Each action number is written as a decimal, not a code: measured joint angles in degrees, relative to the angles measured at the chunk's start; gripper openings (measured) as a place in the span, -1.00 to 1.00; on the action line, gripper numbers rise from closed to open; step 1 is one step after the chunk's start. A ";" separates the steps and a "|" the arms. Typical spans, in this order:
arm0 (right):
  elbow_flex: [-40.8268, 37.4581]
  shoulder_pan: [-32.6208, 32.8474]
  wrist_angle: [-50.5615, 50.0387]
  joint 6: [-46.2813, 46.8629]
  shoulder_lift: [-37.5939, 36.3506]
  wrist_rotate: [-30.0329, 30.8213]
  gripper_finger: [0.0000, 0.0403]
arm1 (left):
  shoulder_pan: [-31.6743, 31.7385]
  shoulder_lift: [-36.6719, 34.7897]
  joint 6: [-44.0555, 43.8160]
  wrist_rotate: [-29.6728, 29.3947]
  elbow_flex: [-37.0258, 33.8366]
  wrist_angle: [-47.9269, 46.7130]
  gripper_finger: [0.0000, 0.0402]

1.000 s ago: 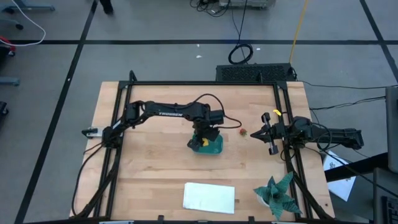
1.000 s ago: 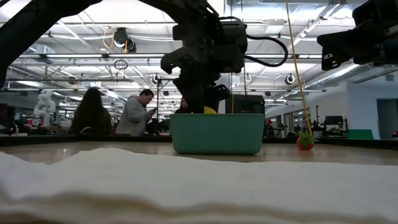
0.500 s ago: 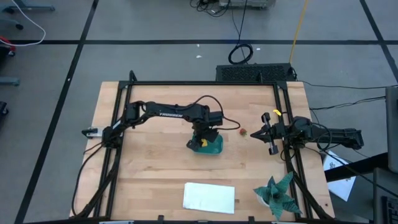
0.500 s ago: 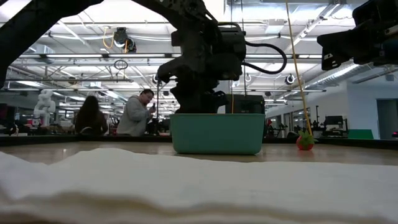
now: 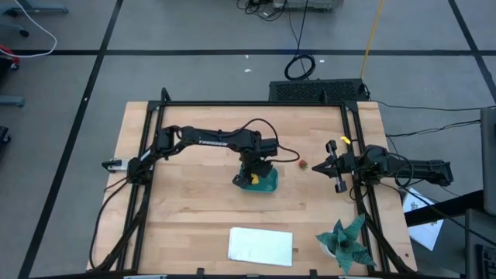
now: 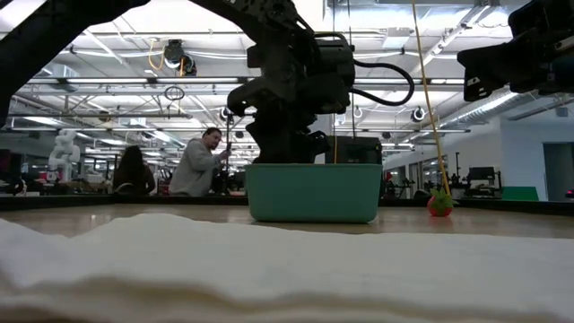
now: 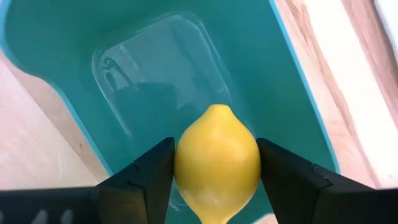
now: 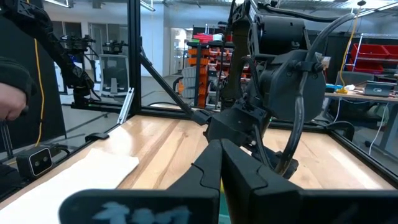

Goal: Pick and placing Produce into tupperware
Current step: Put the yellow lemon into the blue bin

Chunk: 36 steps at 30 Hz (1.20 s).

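Note:
The teal-green tub (image 5: 267, 184) stands on the wooden table near its middle; it also shows in the low view (image 6: 314, 193) and the left wrist view (image 7: 155, 56). My left gripper (image 5: 251, 175) reaches down into the tub and is shut on the yellow lemon (image 7: 217, 165). The small dark red piece (image 5: 303, 163) lies on the table to the right of the tub, and shows in the low view (image 6: 439, 205). I see no light green ball. My right gripper (image 5: 316, 166) waits, shut and empty, near the right edge. My left gripper pinches the lemon by its two rounded sides (image 7: 181, 168) between its two fingers (image 7: 149, 177). The fingers come from above, pointing down into the tub. The lemon sits over the tub's floor, below the rim; I cannot tell whether it touches the floor.
A flat white rectangle (image 5: 261, 245) lies near the table's front edge and fills the foreground of the low view (image 6: 269, 260). A spiky teal-green plant (image 5: 347, 242) stands at the front right corner. A black frame (image 5: 256, 104) runs around the table. People show in the room behind (image 6: 197, 161).
My left gripper has gone down into the tub with the lemon. The lemon showed above the tub's rim in the low view a second ago and is now hidden behind the tub's wall.

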 joint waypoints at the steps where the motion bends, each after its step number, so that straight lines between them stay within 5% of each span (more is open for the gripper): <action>1: 0.00 0.00 0.00 0.00 0.00 0.02 -1.00 | 0.00 0.00 -0.03 0.11 0.00 0.05 0.05; 36: 0.02 -0.01 0.00 0.00 -0.02 0.01 -1.00 | 0.04 0.00 1.68 -4.67 -0.23 2.55 0.05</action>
